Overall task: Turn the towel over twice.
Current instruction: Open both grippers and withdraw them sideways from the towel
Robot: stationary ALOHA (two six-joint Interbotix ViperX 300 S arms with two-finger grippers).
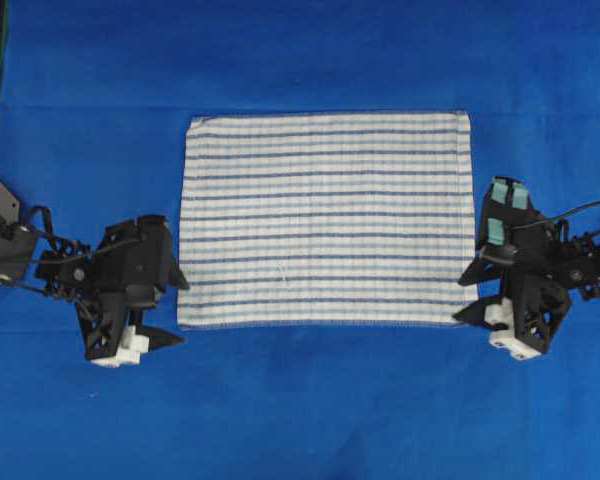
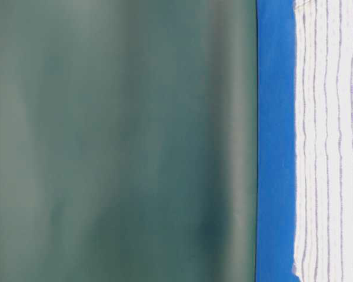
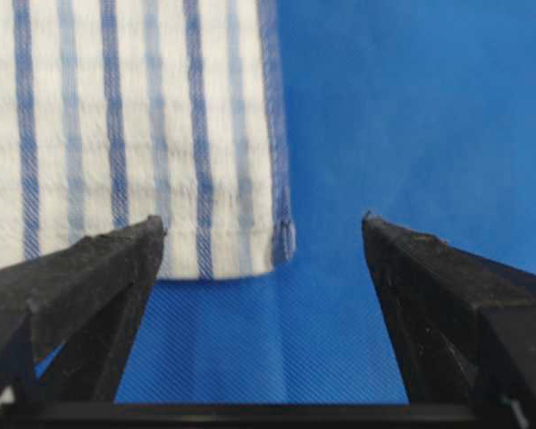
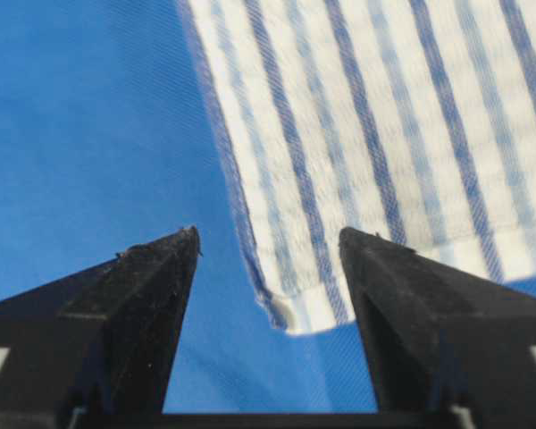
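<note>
- I see the striped towel (image 1: 325,218) lying flat mid-tabletop (image 1: 300,420).
- My left claw (image 3: 263,241) is released at one near corner; right claw (image 4: 268,246) released at the other.

You see a white towel (image 1: 325,218) crossed by alternating dark and light blue stripes, lying on a plain bright blue table covering (image 1: 300,60), flanked by black grippers.

Woven cloth towel (image 1: 326,218), matt blue table covering (image 1: 310,400)

Left pincer (image 3: 263,228) gapes wide over the towel (image 3: 134,134) corner on blue cloth (image 3: 411,107).
</note>
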